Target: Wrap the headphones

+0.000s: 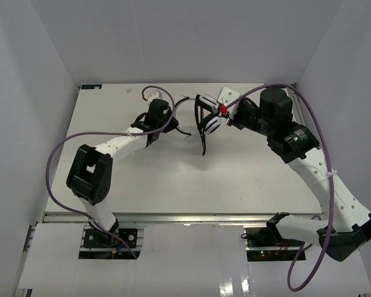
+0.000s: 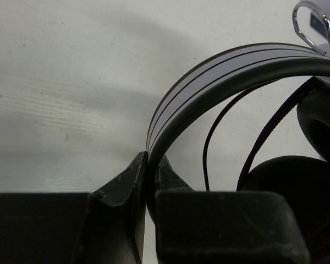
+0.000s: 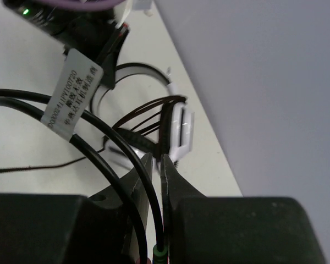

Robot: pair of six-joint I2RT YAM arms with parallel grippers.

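Observation:
The headphones (image 1: 205, 119) are held up above the table's far middle, between both grippers. My left gripper (image 1: 164, 121) is shut on the thin black headband (image 2: 220, 69), which arcs up and right from its jaws (image 2: 148, 160). A black ear pad (image 2: 297, 190) and thin cable strands (image 2: 209, 140) show beside it. My right gripper (image 1: 220, 117) is shut on the thin black cable (image 3: 154, 212) near its plug, jaws (image 3: 157, 160) almost touching. Beyond them a white earcup (image 3: 181, 127) has several cable turns across it. A cable strand hangs down (image 1: 204, 145).
Thick purple robot cables (image 1: 68, 139) loop over both arms. Grey walls close in the table's (image 1: 173, 179) left, back and right sides. Black headphone cables with a white label tag (image 3: 71, 88) cross the right wrist view, with the left arm's wrist (image 3: 93, 33) behind.

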